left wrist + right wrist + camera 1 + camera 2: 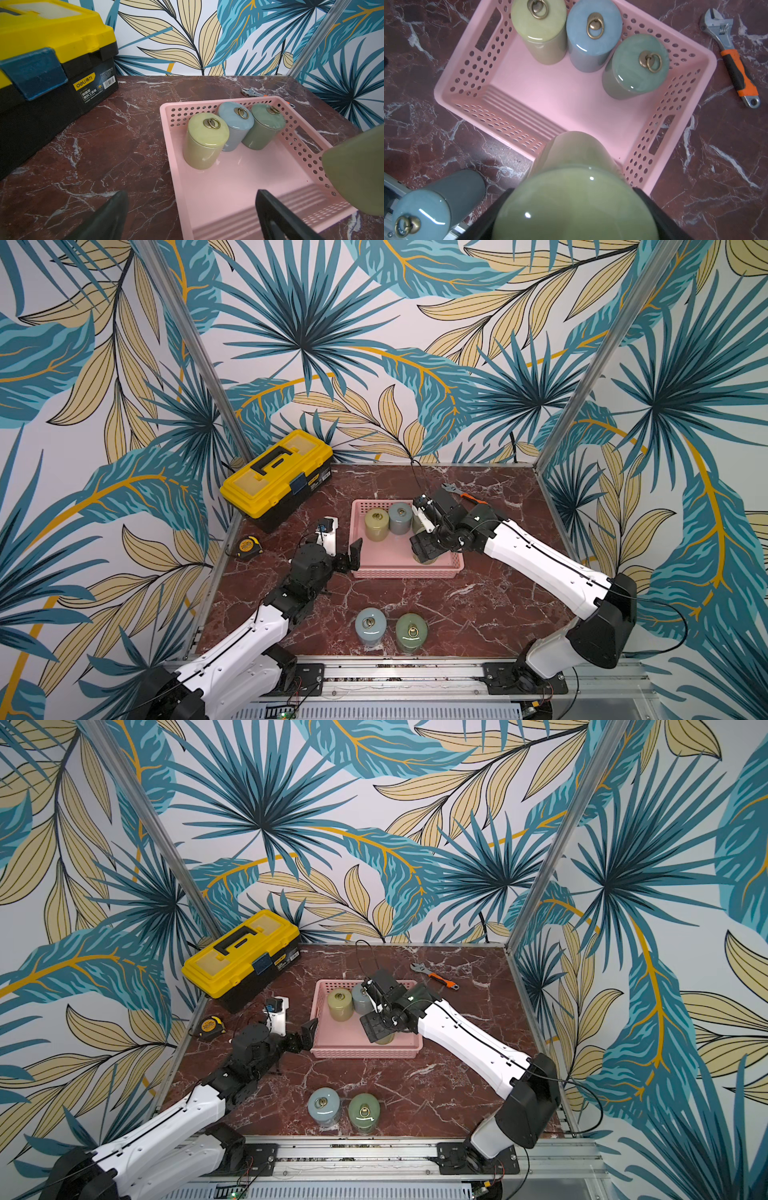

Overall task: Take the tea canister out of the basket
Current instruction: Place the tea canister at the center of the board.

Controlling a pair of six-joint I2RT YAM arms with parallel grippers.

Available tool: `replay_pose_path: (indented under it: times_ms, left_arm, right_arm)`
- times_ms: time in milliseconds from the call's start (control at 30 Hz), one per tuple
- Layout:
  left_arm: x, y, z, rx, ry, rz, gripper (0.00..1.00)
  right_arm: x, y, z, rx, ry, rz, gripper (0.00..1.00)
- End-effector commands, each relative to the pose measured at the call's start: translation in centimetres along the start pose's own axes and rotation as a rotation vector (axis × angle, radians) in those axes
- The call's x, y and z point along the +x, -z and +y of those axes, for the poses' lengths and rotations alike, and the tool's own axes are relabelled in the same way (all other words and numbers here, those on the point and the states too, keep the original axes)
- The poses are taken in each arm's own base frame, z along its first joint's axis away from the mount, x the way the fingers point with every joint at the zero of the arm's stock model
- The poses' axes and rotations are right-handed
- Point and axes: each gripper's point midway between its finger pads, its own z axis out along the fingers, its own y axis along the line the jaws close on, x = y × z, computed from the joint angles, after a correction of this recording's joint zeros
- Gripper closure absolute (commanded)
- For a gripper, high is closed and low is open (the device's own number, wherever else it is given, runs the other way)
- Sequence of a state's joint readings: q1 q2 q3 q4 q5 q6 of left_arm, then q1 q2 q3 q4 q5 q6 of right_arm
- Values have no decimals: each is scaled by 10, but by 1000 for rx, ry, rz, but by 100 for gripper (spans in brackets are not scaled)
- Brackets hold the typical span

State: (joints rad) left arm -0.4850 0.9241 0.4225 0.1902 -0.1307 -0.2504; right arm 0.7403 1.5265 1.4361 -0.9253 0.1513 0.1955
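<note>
Right wrist: glossy cylindrical tea canister (577,187), perforated pink plastic basket (467,68)

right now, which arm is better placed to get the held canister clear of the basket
Right. The right gripper is clamped on the olive canister, holding it over the basket's near right corner. The left gripper is open and empty, straddling the basket's left wall.

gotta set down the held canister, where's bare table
Bare marble between the basket's front wall and the front blue canister and front green canister, and right of the green one. Crowded: three canisters fill the basket's far end; the left gripper stands open at its left wall.
</note>
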Motion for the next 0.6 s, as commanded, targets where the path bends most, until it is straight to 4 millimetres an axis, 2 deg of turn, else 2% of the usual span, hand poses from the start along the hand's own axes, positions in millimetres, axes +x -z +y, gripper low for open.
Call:
replay_pose_path:
  times_ms: [0,400,567]
  left_arm:
    - [8,2,4,-5,-8,0,0]
    - [8,2,5,-11,-7,0,0]
    - [8,2,6,-14,-9,0,0]
  right_arm:
    - [5,14,-3,12,-28,-40,42]
    - [46,22,-5,25,-62,-19,43]
    - [63,27,6,11,-50,-12,43]
